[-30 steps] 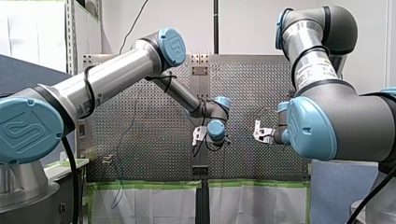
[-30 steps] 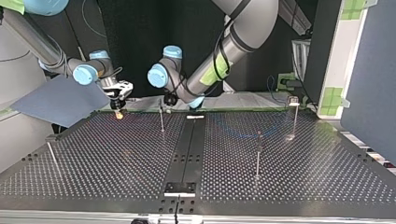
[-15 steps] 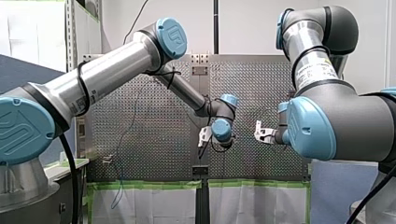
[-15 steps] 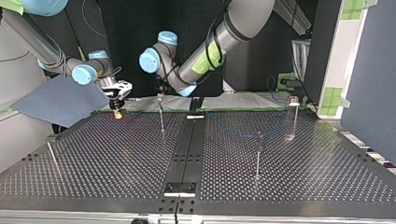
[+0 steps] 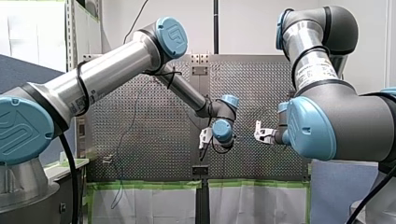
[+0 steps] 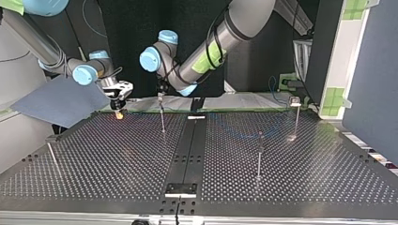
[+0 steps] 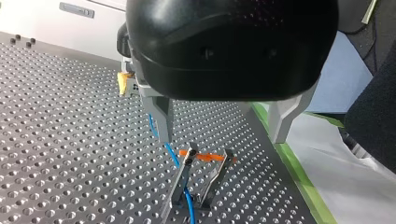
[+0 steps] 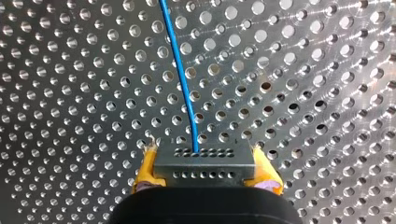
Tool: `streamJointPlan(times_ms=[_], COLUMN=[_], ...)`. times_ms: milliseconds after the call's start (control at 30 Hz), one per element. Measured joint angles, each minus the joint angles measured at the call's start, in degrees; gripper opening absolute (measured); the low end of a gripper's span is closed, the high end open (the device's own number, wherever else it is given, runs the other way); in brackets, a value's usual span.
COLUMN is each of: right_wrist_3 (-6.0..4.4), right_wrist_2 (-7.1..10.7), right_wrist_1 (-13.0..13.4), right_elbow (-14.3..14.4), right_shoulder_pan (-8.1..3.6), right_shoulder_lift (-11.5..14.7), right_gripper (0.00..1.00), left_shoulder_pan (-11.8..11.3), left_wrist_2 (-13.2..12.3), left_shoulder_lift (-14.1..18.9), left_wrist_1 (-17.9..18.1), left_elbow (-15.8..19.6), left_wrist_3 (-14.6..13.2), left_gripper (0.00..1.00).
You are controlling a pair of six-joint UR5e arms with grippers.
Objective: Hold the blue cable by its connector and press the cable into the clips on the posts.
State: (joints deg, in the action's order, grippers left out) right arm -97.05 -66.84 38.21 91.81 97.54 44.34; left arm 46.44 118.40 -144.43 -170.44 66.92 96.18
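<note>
My right gripper [image 8: 205,169] is shut with its yellow pads [image 8: 145,170] on the grey connector [image 8: 205,158] of the blue cable [image 8: 180,70], which runs away ahead of it over the perforated table. In the top view it [image 6: 119,108] hangs low over the table's far left. My left gripper [image 7: 222,136] stands open, its metal fingers [image 7: 161,116] just above a post's clip [image 7: 194,175]. The blue cable [image 7: 173,156] passes through that clip. This post [image 6: 162,115] stands under my left gripper [image 6: 161,92].
More thin posts stand at the top view's right [image 6: 259,154], far right [image 6: 295,117] and near left [image 6: 50,151]. Green tape [image 7: 299,177] edges the table beside the clip. A blue-grey sheet [image 6: 61,101] lies behind my right gripper.
My left arm swung toward the top view's left and came over the post near the table's far edge, then almost stopped. My right gripper has held still with the connector.
</note>
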Motion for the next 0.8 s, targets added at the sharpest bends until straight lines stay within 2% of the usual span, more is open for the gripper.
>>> streamJointPlan(times_ms=[233,800], right_wrist_3=[0.01,0.01], right_wrist_2=[0.91,1.00], right_wrist_1=[-0.2,-0.2], right_elbow=[0.0,0.0], right_shoulder_pan=[0.17,0.17], right_shoulder_lift=[-0.1,-0.2], right_gripper=[0.00,0.00], left_shoulder_pan=[0.0,0.0], left_wrist_2=[1.2,2.0], left_shoulder_lift=[0.0,0.0], left_wrist_1=[-0.1,-0.3], left_elbow=[0.0,0.0], left_wrist_3=[0.5,0.6], left_gripper=[1.00,1.00])
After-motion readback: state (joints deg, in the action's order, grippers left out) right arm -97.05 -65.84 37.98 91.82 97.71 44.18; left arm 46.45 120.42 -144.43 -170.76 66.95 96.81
